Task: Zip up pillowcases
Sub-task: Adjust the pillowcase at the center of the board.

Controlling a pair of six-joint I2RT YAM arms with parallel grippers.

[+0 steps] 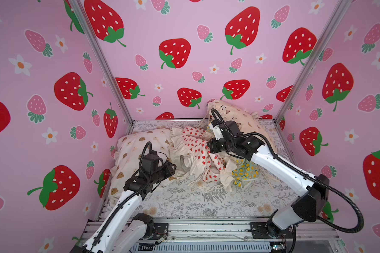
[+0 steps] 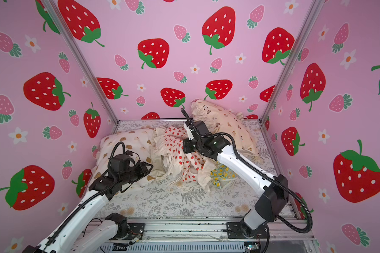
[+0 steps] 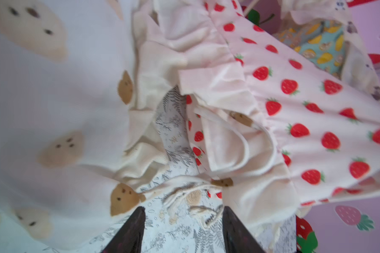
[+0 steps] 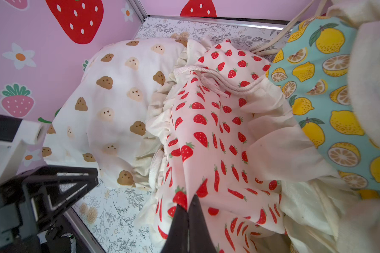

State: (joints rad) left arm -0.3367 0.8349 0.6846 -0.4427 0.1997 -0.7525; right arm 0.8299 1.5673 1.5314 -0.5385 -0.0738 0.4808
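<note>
Left of the strawberry pillowcase (image 1: 195, 144) lies the brown bear-print pillowcase (image 1: 136, 142), touching it. The left gripper (image 3: 183, 210) hovers by their meeting ruffles, jaws apart, gripping nothing. On the strawberry pillowcase itself, the right gripper (image 4: 190, 200) is pinched tight on the fabric. Tucked under its right edge is the lemon pillowcase (image 1: 246, 170); behind and right of it leans the beige ruffled pillowcase (image 1: 235, 116).

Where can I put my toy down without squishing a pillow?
The front is free: bare fern-print sheet lies between the pillow pile and the metal front rail. Farther back it is crowded. The bear-print pillowcase, strawberry pillowcase, lemon pillowcase and ruffled beige pillowcase bunch together there, touching or overlapping.
</note>
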